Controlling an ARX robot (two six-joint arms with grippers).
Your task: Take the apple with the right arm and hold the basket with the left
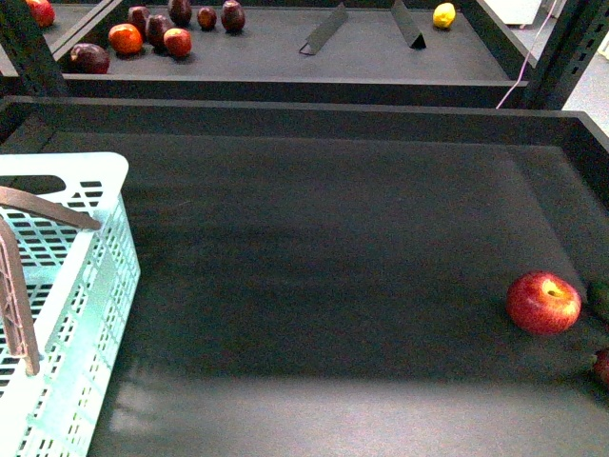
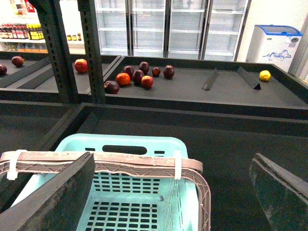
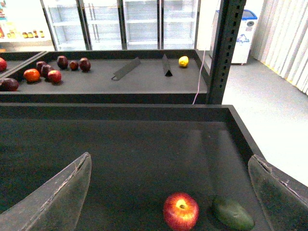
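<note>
Glossy apple (image 1: 543, 303), slotted plastic basket (image 1: 81, 314)

I see: glossy red apple (image 1: 543, 303) with a yellowish patch; pale turquoise basket (image 1: 103, 290), slotted walls, brown ribbed handles (image 2: 120, 162) banded whitish; dark green fruit (image 3: 233, 214); yellow lemon (image 1: 444, 15); dark-red and orange fruits (image 1: 157, 29); matte black shelf (image 1: 314, 238).

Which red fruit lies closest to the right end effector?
The large bright-red apple beside the green fruit on the near shelf; most other red fruits sit clustered on the far shelf.
</note>
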